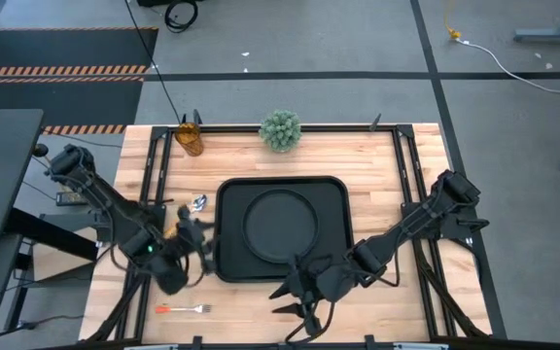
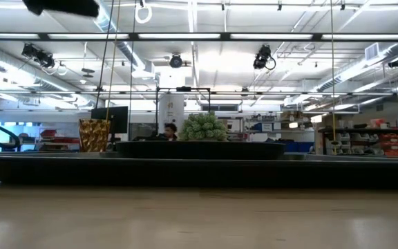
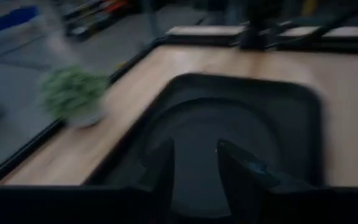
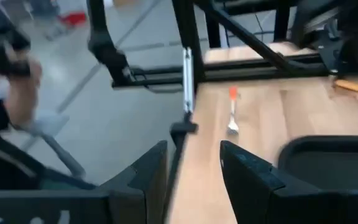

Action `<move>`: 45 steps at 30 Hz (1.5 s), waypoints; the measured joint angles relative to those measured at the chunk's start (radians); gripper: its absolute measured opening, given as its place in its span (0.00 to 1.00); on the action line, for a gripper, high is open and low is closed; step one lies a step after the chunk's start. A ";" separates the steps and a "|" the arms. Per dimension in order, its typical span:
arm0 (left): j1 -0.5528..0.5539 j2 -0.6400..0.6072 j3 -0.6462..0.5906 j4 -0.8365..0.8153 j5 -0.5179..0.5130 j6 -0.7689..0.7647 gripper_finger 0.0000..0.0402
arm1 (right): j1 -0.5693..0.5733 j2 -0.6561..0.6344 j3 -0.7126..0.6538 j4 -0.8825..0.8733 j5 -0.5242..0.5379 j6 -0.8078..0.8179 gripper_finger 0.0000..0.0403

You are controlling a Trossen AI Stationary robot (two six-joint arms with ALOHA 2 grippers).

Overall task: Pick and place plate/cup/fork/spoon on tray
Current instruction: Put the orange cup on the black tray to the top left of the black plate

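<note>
The round black plate (image 1: 280, 224) lies on the black tray (image 1: 229, 264) at the table's middle. The amber cup (image 1: 190, 139) stands at the far left, clear of the tray; it also shows in the low view (image 2: 94, 135). The spoon (image 1: 198, 203) lies on the table just beside the tray's left edge. The fork (image 1: 185, 309) lies on the table near the front left; it also shows in the right wrist view (image 4: 232, 112). My left gripper (image 1: 195, 236) is open and empty at the tray's left edge. My right gripper (image 1: 293, 298) is open and empty by the tray's near edge.
A green spiky plant (image 1: 280, 129) stands at the table's far edge behind the tray. Black frame rails (image 1: 154, 165) run along the table's left and right sides. A person (image 2: 170, 130) shows far off in the room behind.
</note>
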 joint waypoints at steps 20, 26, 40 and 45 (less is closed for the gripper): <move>1.308 -0.059 0.000 -0.170 0.679 0.444 0.24 | -0.203 0.002 -0.082 -0.360 0.181 -0.115 0.38; 1.616 -0.058 0.000 -0.091 0.753 0.649 0.24 | -0.278 0.002 -0.082 -0.360 0.065 -0.230 0.38; 1.740 0.183 0.208 -0.230 1.030 0.757 0.54 | -0.390 0.002 -0.082 -0.381 -0.015 -0.420 0.40; 1.724 0.299 0.300 -0.276 1.029 0.739 0.72 | -0.425 0.002 -0.082 -0.441 -0.009 -0.424 0.48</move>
